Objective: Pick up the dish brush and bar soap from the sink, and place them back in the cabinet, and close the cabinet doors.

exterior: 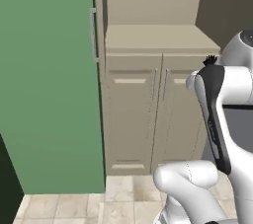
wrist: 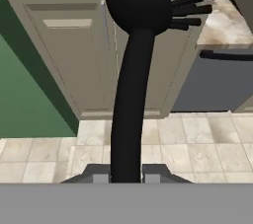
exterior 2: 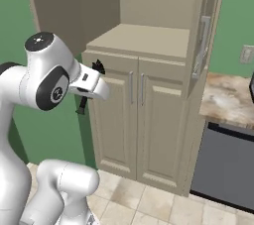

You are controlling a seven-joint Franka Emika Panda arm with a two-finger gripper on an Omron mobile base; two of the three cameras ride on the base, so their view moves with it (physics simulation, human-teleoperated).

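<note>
hand view puts the dish brush [wrist: 129,114] right up close: its thin black handle rises from between the two finger tips of the gripper [wrist: 126,177] at the bottom centre and runs up the middle of the frame to the tufted head at the top, bristles fanning toward the upper right. the gripper is clamped on the handle's lower end, a finger tip pressed against each side.

behind the brush, pale floor tiles [wrist: 197,144] cross the lower part of the frame, and the lower raised-panel fronts of the tall beige cabinet [wrist: 64,60] fill the upper left. a dark grey appliance front [wrist: 217,85] sits at right under a mottled counter [wrist: 222,25], and a green wall [wrist: 20,99] shows at left.

from the right base view, the white arm bends in from the left, and the brush pokes out of the hand at left of centre, bristles [exterior 2: 98,66] above it and handle end [exterior 2: 81,106] below. it hangs just in front of the cabinet's lower left corner, beneath the level of the open shelf [exterior 2: 144,38]. one of the cabinet doors [exterior 2: 206,35] stands swung open at the upper right, its grey bar handle showing.

in the left base view the bristles [exterior: 210,60] peek above the arm at right of centre, beside the shelf edge, with another open door [exterior: 98,25] edge-on at the upper left.
</note>
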